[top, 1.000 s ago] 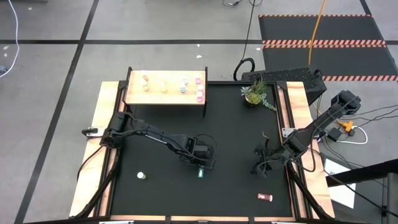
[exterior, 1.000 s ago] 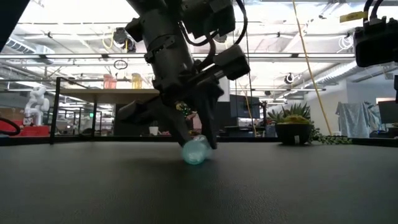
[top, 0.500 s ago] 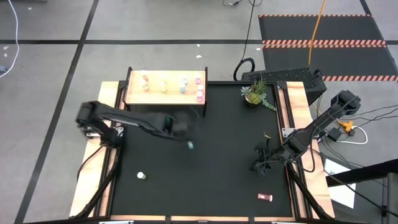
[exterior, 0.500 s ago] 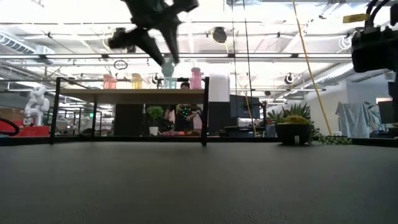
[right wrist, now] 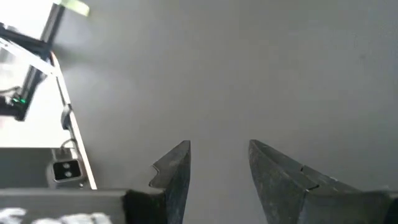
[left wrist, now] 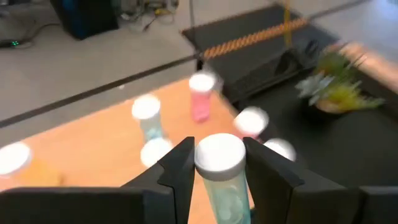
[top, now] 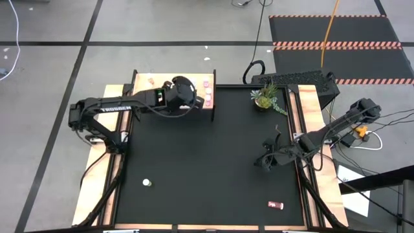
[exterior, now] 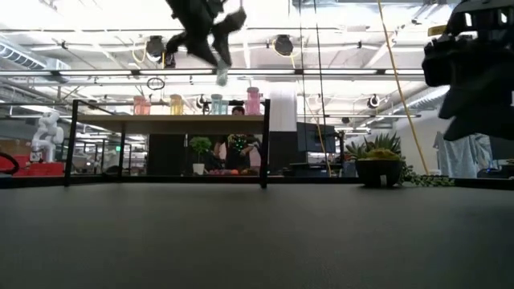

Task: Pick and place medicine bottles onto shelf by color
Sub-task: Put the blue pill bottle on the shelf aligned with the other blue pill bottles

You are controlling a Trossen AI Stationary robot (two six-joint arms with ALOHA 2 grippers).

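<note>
My left gripper [top: 188, 98] hangs above the pale wooden shelf [top: 145, 98] at the table's far left and is shut on a blue-teal medicine bottle with a white cap [left wrist: 219, 163], which also shows in the low view [exterior: 222, 76]. Pink [left wrist: 201, 99], teal [left wrist: 147, 118] and yellow [exterior: 176, 104] bottles stand upright on the shelf below it. My right gripper [top: 264, 161] is open and empty above the black mat near the table's right edge; it also shows in its own wrist view [right wrist: 214, 165]. My left gripper pinches the teal bottle between its two fingers [left wrist: 179, 169], which lie on its sides just below the white cap [left wrist: 219, 152]. The fingers slant down from above. The bottom end sticks out past the fingertips, and the bottle is lifted clear above the shelf.
A bottle with a white cap [top: 147, 183] stands on the mat at the near left. A red bottle [top: 276, 205] lies on the mat at the near right. A potted plant [top: 264, 97] stands at the far right. Wooden rails run along both sides of the mat.
My left gripper has lifted the teal bottle off the middle of the mat and carried it up and toward the far left, until it is over the shelf. It has stayed shut on the bottle. My right arm has shifted a little near the right edge.
</note>
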